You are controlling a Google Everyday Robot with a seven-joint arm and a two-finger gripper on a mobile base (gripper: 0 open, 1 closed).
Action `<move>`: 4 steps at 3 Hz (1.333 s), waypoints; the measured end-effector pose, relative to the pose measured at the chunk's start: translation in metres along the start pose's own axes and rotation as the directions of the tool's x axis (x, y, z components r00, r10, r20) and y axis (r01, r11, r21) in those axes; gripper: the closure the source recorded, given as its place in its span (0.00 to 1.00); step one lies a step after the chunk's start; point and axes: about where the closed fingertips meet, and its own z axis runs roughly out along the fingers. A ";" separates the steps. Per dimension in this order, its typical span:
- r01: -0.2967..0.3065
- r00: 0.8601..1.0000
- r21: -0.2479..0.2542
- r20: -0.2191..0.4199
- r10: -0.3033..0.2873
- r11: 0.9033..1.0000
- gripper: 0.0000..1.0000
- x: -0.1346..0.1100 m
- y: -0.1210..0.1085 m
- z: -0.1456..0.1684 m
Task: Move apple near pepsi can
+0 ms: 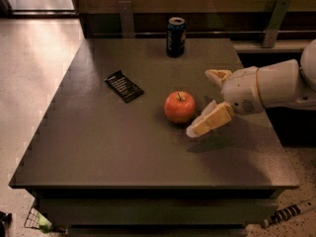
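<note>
Camera view. Dark desk (113, 152), seen from above and in front. Apple (179, 107) sits upright near the desk's middle, stem up. Pepsi can (176, 36) stands at the far edge, almost straight behind the apple and well apart from it. Flat black packet (124, 86) lies left of the apple, slightly farther back. Gripper (201, 101), on a white arm (276, 85) entering from the right, is low over the desk, just right of the apple. Jaws spread wide, nothing held. Near finger (212, 120) just beside the apple's lower right side; contact cannot be told. Far finger (217, 76) clear of it.
</note>
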 end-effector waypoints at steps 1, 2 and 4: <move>-0.017 0.999 -0.034 0.040 0.019 0.999 0.00 -0.002 0.006 0.021; -0.019 0.998 -0.076 0.054 0.023 0.997 0.00 -0.006 0.017 0.041; -0.013 0.998 -0.081 0.054 0.018 0.997 0.47 -0.009 0.020 0.043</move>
